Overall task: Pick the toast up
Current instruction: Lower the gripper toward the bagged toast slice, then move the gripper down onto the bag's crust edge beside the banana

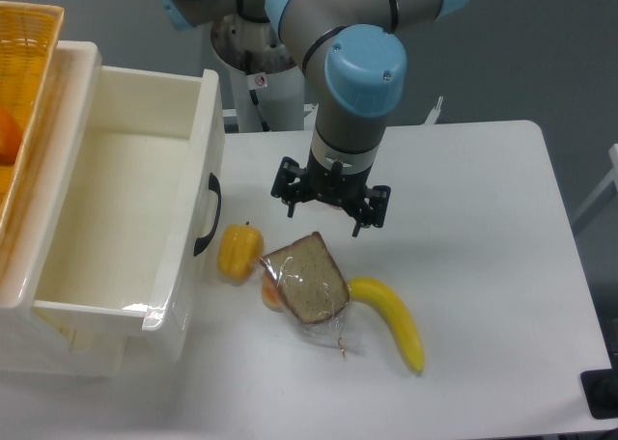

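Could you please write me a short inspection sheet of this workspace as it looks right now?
Surface: white table, no spills seen.
Job's things: toast in clear wrap, lying flat on the table, not held.
Clutter: banana right of the toast, touching its wrap; yellow pepper to its left; small orange fruit partly hidden under the toast.
Grippers: pincer above the table just behind the toast, holding nothing; open.
Cables: nothing seen.
Surroundings: open white drawer at left, inside bare; yellow basket at far left holding something orange.
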Controlling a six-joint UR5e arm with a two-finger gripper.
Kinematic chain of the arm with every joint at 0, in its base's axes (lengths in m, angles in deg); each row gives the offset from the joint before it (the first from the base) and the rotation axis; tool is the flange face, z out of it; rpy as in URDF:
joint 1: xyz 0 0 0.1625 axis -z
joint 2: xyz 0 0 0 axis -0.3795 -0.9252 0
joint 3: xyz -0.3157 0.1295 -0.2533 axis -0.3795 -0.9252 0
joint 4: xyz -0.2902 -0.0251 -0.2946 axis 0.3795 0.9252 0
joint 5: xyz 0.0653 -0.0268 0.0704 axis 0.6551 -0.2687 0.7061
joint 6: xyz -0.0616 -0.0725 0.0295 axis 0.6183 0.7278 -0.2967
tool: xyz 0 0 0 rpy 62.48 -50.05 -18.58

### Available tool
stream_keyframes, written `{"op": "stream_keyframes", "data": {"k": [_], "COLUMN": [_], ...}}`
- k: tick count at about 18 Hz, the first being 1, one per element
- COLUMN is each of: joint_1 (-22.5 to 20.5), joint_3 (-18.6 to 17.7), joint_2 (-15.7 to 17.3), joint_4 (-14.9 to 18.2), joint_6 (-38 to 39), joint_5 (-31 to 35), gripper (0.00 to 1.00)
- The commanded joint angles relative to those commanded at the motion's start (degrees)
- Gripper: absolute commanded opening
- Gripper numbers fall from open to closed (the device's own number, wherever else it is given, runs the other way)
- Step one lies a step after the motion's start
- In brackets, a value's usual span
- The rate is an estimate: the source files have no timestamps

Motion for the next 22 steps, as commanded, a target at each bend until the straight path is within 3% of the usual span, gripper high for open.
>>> {"op": "stream_keyframes", "data": {"k": [6, 10, 15, 22], "joint_1": [-0.26, 0.26, 1.32, 1.23], "joint_3": [-1.4, -2.46, -4.22, -3.34], "joint_2": [-0.35, -2.98, -3.86, -8.78], "joint_4": [0.0, -0.09, 0.0, -0.35], "joint_6": [0.44, 1.31, 3.42, 8.35], "joint_5": [-0.79, -0.7, -0.79, -0.61], "gripper": [1.0, 1.0, 1.0, 1.0]}}
